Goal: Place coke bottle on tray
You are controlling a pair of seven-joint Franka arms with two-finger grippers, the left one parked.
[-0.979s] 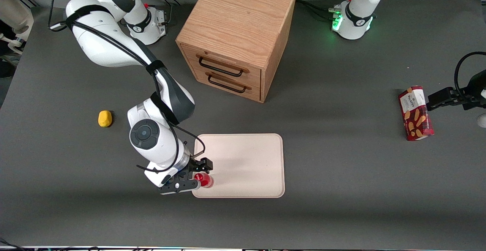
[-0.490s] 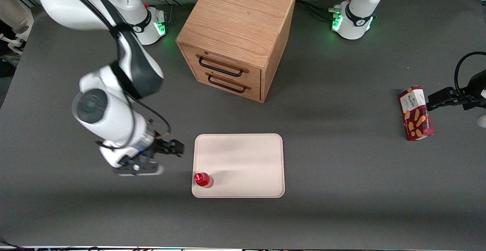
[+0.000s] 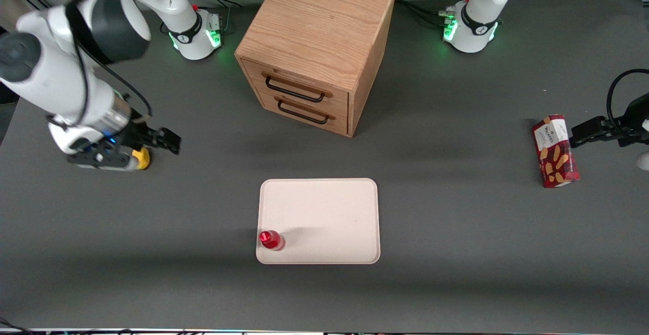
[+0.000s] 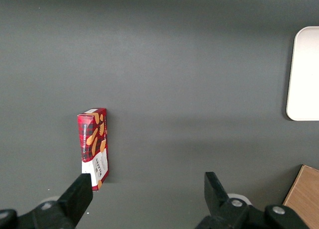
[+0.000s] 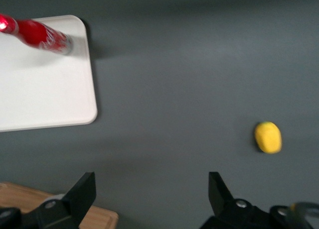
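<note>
The wooden cabinet (image 3: 317, 51) with its 2 drawers stands farther from the front camera than the tray (image 3: 324, 208), well apart from it, and poses no threat to the result. The tray, taken as the landmark here, lies flat on the dark table (image 3: 456, 223) in front of the cabinet's drawers. The gripper (image 3: 139, 150) hangs well away from the tray, toward the working arm's end of the table, its fingers spread wide and holding nothing, off to one side of a small yellow object (image 5: 268, 137). The coke bottle (image 3: 271, 239) stands upright on the tray, at the corner nearest the front camera and toward the working arm's end, very close to the rim. That is the weak point, in my judgement: a slim bottle so near the edge could topple off the tray if the table is jolted or the arm sweeps low past that corner.
</note>
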